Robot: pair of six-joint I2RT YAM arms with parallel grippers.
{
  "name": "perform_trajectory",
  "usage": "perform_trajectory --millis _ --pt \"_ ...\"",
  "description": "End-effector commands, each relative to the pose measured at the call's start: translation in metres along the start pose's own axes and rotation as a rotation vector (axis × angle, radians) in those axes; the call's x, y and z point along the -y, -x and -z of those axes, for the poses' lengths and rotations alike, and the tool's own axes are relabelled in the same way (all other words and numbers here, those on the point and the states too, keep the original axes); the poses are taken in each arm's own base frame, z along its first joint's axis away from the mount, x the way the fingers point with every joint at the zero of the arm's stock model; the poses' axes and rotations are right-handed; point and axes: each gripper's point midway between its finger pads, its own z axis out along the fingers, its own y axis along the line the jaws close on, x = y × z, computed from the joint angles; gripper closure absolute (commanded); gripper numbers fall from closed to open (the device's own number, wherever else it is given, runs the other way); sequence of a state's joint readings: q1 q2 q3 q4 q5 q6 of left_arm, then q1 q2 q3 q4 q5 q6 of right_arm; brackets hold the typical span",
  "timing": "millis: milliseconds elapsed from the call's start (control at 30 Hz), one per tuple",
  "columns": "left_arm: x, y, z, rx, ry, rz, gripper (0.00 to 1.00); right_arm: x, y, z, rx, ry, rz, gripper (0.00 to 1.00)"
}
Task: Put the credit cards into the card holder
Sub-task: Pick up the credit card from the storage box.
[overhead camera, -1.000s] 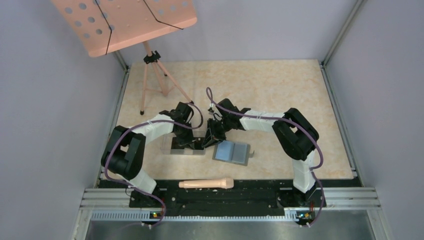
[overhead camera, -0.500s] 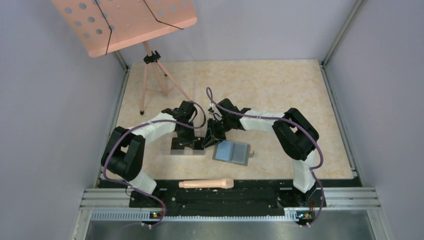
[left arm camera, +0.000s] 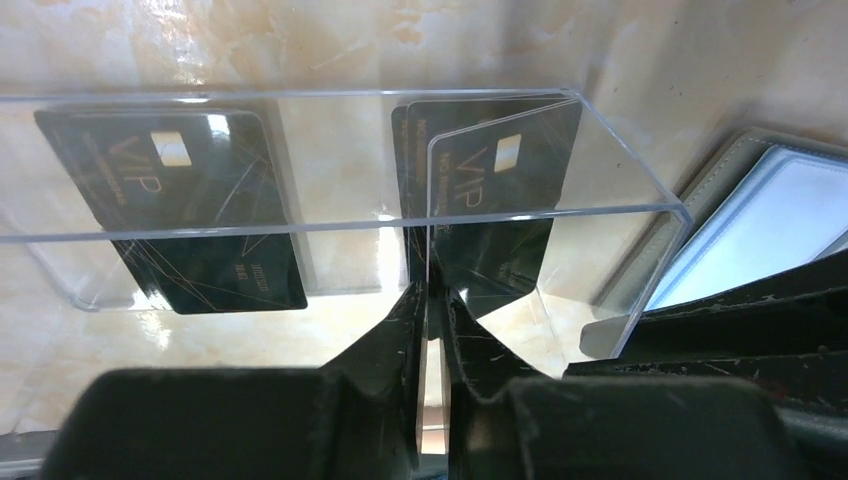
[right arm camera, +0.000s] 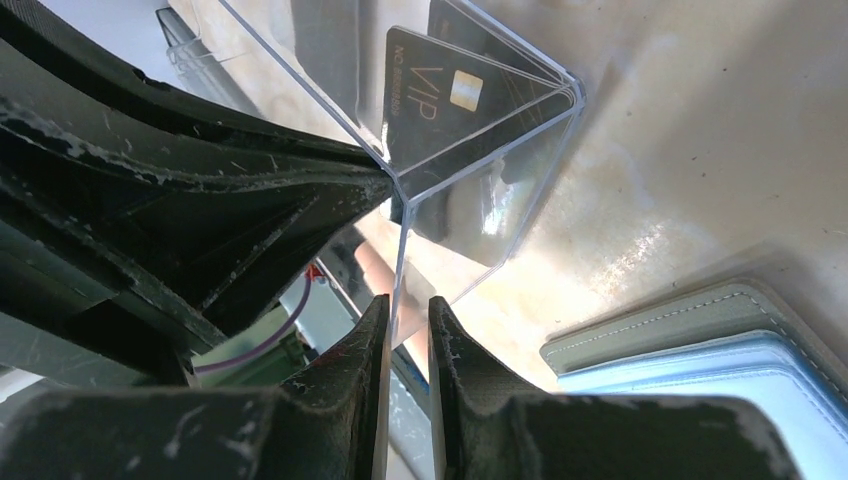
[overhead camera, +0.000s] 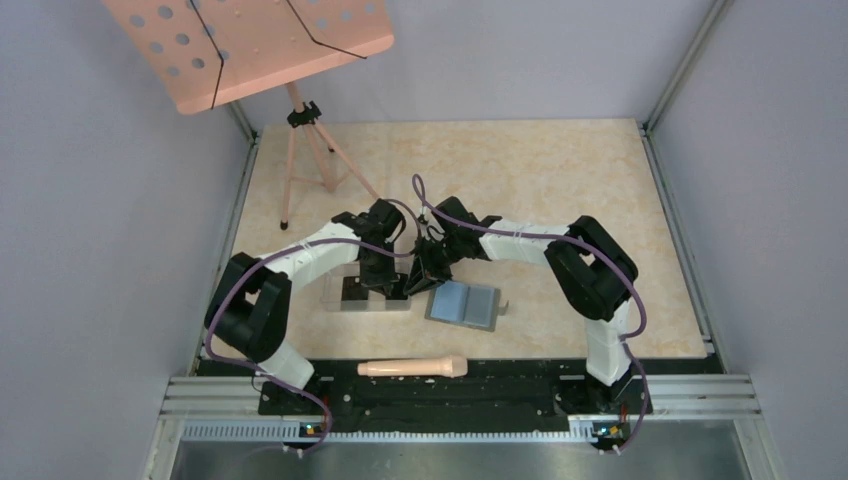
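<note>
A clear plastic box (overhead camera: 340,296) lies left of the open gray card holder (overhead camera: 463,304), whose bluish slots face up. In the left wrist view, one black credit card (left arm camera: 170,200) lies flat at the box's left end. More black cards (left arm camera: 505,165) lie at its right end. My left gripper (left arm camera: 430,292) reaches into the box (left arm camera: 620,150) and has its nearly closed fingers at the edge of a card. My right gripper (right arm camera: 405,300) is shut on the box's end wall (right arm camera: 480,190), next to the holder (right arm camera: 700,370). The two grippers nearly touch (overhead camera: 405,283).
A pink music stand (overhead camera: 250,40) on a tripod (overhead camera: 305,160) stands at the back left. A peach wooden handle (overhead camera: 412,368) lies on the black base strip at the near edge. Gray walls enclose the table on three sides.
My left gripper has risen a little. The right arm, the box and the card holder have stayed put.
</note>
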State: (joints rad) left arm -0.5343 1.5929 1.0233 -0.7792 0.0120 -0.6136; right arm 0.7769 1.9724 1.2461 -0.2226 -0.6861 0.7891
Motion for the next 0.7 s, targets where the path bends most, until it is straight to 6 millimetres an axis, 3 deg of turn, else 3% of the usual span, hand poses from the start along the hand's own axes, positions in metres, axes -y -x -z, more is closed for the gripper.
perform_trajectory --millis 0,467,667 --pt "0.014 0.012 0.002 0.023 -0.019 -0.046 0.84 -0.015 0.000 0.001 0.008 0.031 0.059 0.85" --pt "0.024 0.010 -0.012 -0.033 0.011 -0.118 0.83 -0.015 -0.001 0.002 0.006 0.033 0.061 0.85" --pt "0.030 0.013 -0.009 -0.016 -0.019 -0.110 1.00 -0.016 0.000 0.002 0.006 0.035 0.063 0.85"
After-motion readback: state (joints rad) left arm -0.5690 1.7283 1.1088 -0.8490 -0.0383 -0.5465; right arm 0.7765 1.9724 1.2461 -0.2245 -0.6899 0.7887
